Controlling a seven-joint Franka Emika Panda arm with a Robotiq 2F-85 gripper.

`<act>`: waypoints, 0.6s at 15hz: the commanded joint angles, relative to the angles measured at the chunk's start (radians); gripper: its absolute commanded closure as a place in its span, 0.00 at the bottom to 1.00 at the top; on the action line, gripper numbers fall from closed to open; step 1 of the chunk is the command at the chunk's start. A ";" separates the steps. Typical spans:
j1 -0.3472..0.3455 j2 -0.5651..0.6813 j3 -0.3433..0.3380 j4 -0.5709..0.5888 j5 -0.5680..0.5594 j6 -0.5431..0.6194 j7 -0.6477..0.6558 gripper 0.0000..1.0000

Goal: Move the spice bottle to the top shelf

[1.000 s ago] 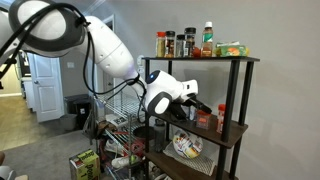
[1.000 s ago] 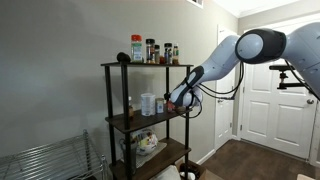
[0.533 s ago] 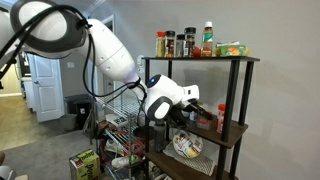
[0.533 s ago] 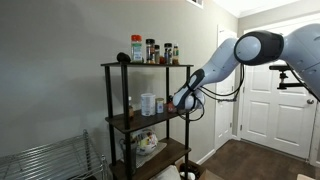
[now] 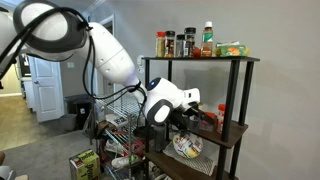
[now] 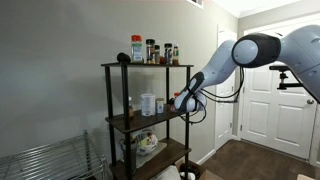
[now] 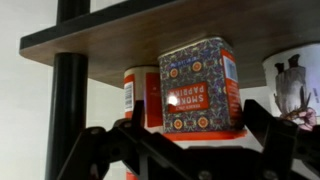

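A grey wall [image 6: 60, 70] is seen behind the black-posted shelf unit [image 6: 108, 120], with a white door [image 6: 255, 100] and a dark wood floor [image 6: 250, 160] to one side; a chrome rack [image 5: 115, 112] is seen behind the arm [image 5: 110, 55] in an exterior view. The top shelf [image 5: 205, 60], a dark brown board, is lined with jars [image 5: 185, 43]. The bottle [image 7: 145, 95] is stood on the middle shelf [image 5: 238, 127], just beside a paprika tin [image 7: 200, 85] by which it is partly hidden; a white cup [image 7: 298, 85] is set on the tin's other side. The gripper [image 5: 197, 114] is held level with that shelf, jaws spread wide; nothing is gripped, and the bottle is not touched.
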 commanded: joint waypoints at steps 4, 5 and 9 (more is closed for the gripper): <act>0.093 0.002 -0.107 -0.023 0.020 0.000 0.003 0.00; 0.100 0.002 -0.112 -0.024 0.018 0.000 0.004 0.00; 0.132 0.021 -0.124 -0.013 0.018 0.000 0.009 0.00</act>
